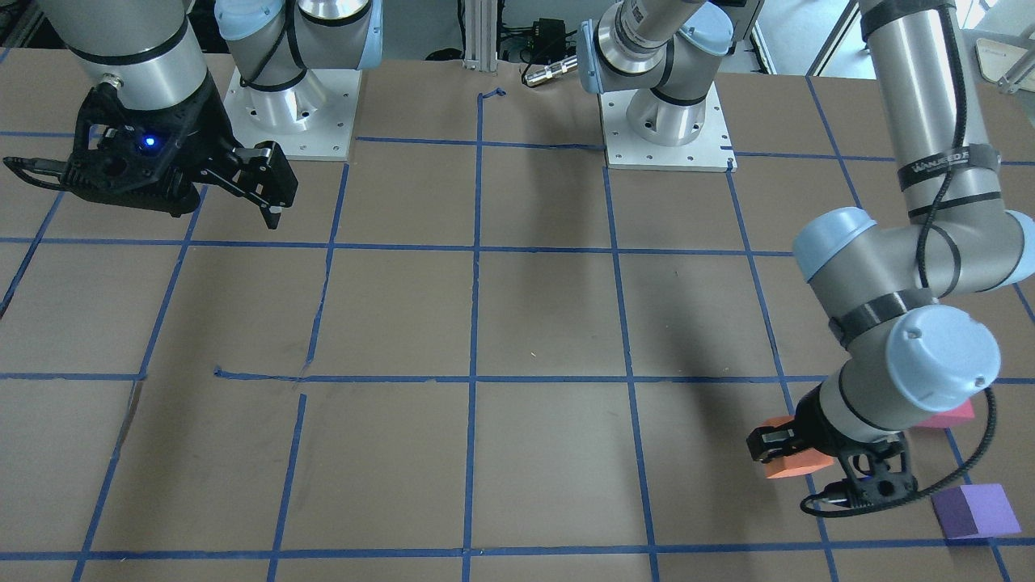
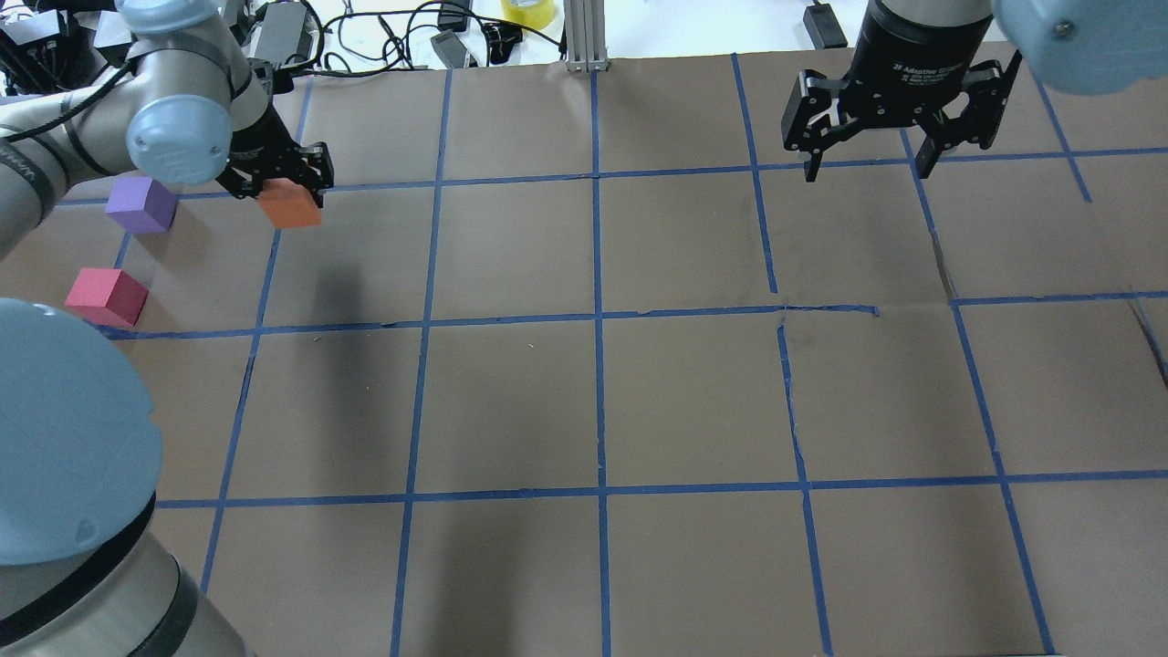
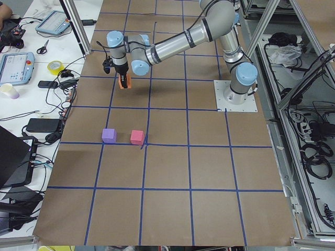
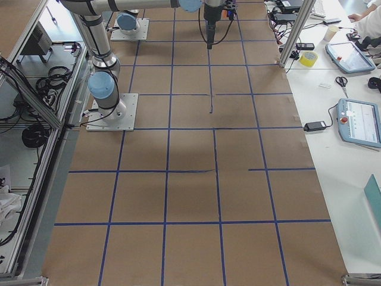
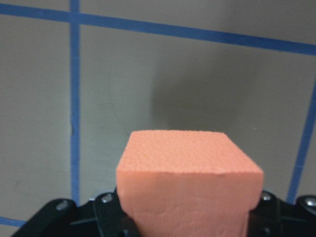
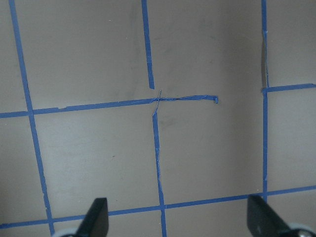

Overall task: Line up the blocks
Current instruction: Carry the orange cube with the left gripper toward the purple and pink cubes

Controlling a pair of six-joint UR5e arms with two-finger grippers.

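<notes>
My left gripper [image 2: 278,185] is shut on the orange block [image 2: 290,205] and holds it a little above the table at the far left. The orange block fills the left wrist view [image 5: 190,182] and also shows in the front view [image 1: 796,467]. The purple block [image 2: 140,203] sits on the table just left of the gripper. The pinkish-red block [image 2: 105,297] sits nearer the robot, partly hidden by my left arm in the front view [image 1: 948,415]. My right gripper [image 2: 867,166] is open and empty, high over the far right of the table.
Brown paper with a blue tape grid [image 2: 598,315] covers the table. The two arm bases [image 1: 291,105] stand at the robot's edge. Cables and a yellow tape roll [image 2: 527,11] lie beyond the far edge. My left arm's elbow [image 1: 906,323] is raised away from the blocks.
</notes>
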